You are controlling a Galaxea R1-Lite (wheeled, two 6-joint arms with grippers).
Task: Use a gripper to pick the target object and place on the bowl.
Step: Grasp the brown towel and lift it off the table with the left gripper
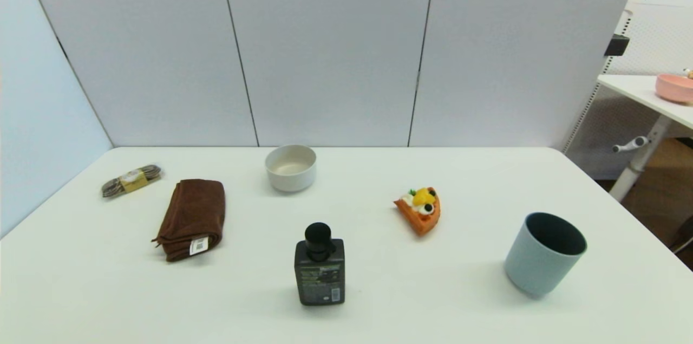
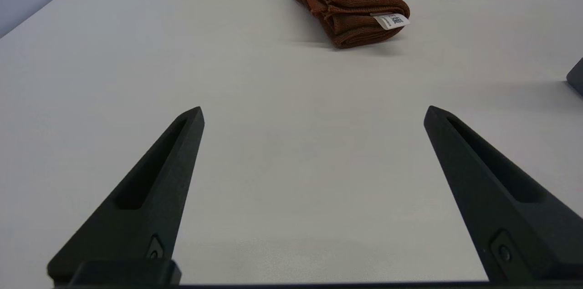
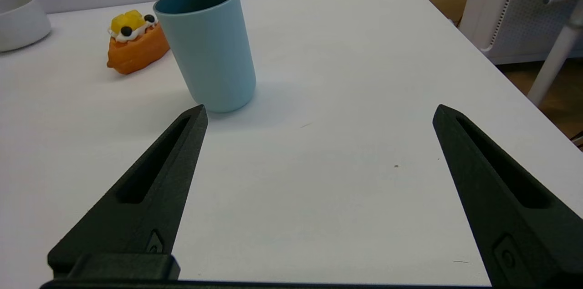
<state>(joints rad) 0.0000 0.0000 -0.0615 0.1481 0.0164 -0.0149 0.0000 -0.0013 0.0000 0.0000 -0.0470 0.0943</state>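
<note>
Lying ahead of the spread left gripper (image 2: 313,114), towel (image 2: 348,4) untouched

Left gripper (image 2: 313,114): black tapered fingers spread wide apart, holding nothing, low over the surface. Right gripper (image 3: 319,111): same pose, fingers wide apart and unloaded. Neither arm appears in the head view.

brown towel (image 1: 192,216), off-white bowl (image 1: 291,167), grey-blue cup (image 1: 544,253)
</note>
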